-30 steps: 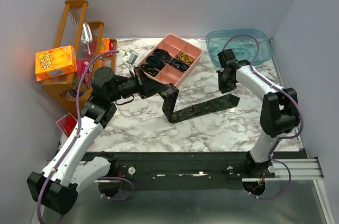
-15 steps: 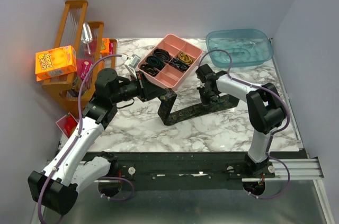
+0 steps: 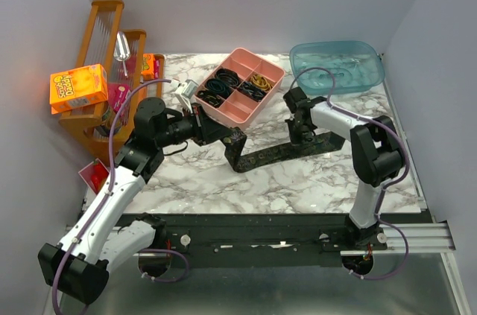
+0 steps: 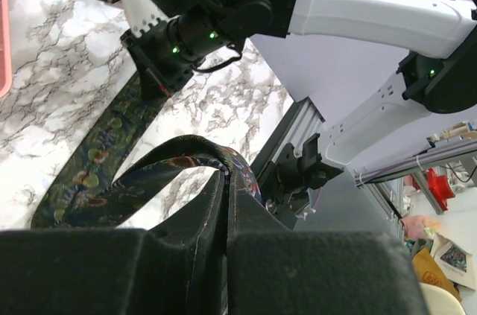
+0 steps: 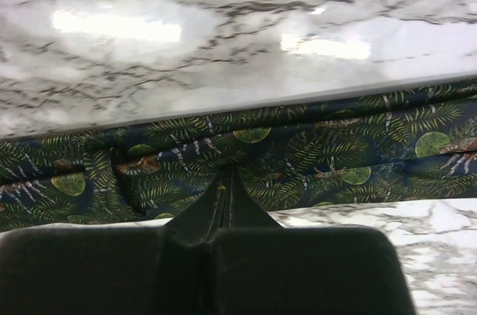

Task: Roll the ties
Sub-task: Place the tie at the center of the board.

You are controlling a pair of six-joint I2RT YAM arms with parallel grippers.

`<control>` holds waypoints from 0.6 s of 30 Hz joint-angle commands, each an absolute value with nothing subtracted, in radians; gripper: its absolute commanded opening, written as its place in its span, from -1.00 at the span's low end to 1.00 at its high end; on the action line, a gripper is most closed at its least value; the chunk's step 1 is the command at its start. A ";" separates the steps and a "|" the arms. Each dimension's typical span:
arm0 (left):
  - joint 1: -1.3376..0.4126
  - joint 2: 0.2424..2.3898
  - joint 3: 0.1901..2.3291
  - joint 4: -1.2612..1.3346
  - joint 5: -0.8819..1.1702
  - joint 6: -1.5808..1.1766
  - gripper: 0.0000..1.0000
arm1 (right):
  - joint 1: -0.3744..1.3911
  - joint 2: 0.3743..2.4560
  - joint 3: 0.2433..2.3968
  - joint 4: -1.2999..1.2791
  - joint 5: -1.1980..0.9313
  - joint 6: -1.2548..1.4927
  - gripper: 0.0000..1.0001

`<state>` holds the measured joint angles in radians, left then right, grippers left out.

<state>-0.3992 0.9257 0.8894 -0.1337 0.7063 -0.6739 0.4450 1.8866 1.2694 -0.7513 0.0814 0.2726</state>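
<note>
One tie [image 3: 277,153], dark with green fern leaves and round spots, lies in a slant across the marble table [image 3: 194,181]. My left gripper [image 3: 226,136] is shut on one end of the tie and holds it off the table, so the fabric arches into a loop [image 4: 160,162] beneath the fingertips [image 4: 216,188]. My right gripper [image 3: 302,136] is shut with its tips set down on the flat middle of the tie [image 5: 320,158]. In the right wrist view, the right gripper [image 5: 224,179] has no fabric between its jaws. The left wrist view shows the right gripper [image 4: 155,83] standing on the tie [image 4: 89,181].
A pink divided tray [image 3: 237,54] with black and yellow band loops sits behind the tie. A clear blue tub [image 3: 337,66] stands at the back right. On the left are a wooden rack [image 3: 104,28], an orange box [image 3: 77,88] and a red packet [image 3: 95,175].
My right arm swung from beside the blue tub leftward and down onto the tie. My left gripper lowered the held end a little, and the loop shrank.
</note>
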 commanded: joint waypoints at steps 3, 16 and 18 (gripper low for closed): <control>-0.394 0.900 0.878 -0.198 0.673 -0.629 -0.85 | 0.332 1.873 1.207 -0.792 0.161 0.265 -0.99; -0.388 0.910 0.841 -0.265 0.637 -0.609 -0.84 | 0.248 1.861 1.212 -0.857 0.374 0.288 -0.99; -0.384 0.916 0.838 -0.275 0.635 -0.606 -0.84 | 0.248 1.864 1.223 -0.867 0.391 0.293 -0.99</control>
